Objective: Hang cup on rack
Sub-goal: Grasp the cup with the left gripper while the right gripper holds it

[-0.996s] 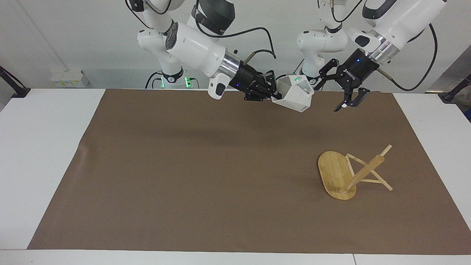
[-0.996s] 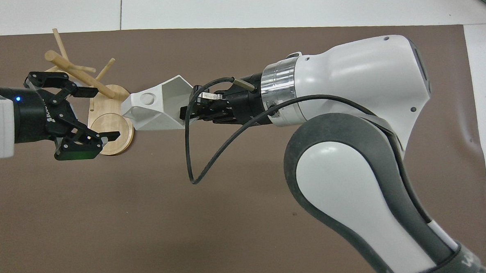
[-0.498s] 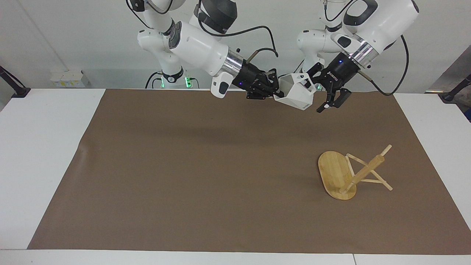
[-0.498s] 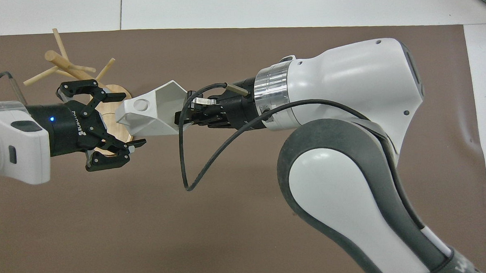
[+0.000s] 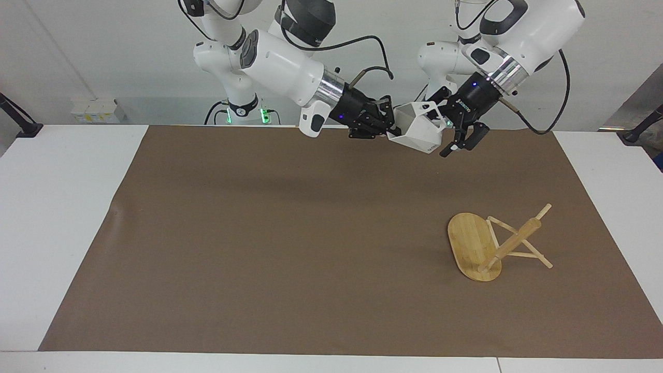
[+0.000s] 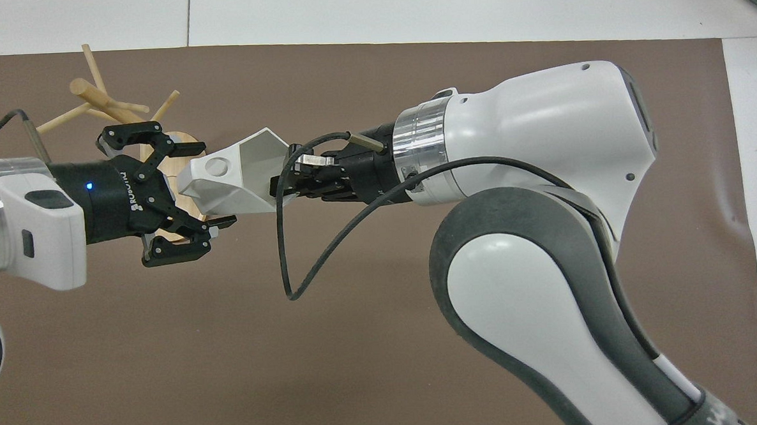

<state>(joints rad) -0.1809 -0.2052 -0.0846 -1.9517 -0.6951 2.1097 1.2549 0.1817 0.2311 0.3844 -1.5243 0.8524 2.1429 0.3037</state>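
Observation:
The white faceted cup (image 5: 417,135) is held up in the air over the mat by the robots, lying on its side. My right gripper (image 5: 387,126) is shut on its rim, also seen in the overhead view (image 6: 287,178). The cup's handle with the round hole (image 6: 217,165) points toward my left gripper (image 5: 443,132). That gripper is open, with one finger on each side of the cup's handle end (image 6: 211,183). The bamboo rack (image 5: 510,244) stands upright on the mat, toward the left arm's end of the table, its oval base (image 5: 469,243) lying flat.
A brown mat (image 5: 290,248) covers most of the white table (image 5: 52,207). The rack's post and pegs (image 6: 102,100) stick out over the mat, partly hidden by my left gripper in the overhead view. A black cable (image 6: 303,254) loops below my right wrist.
My left gripper has moved in toward the cup and its open fingers now straddle the handle end. My right gripper has shifted the cup slightly toward it. The rack has not moved.

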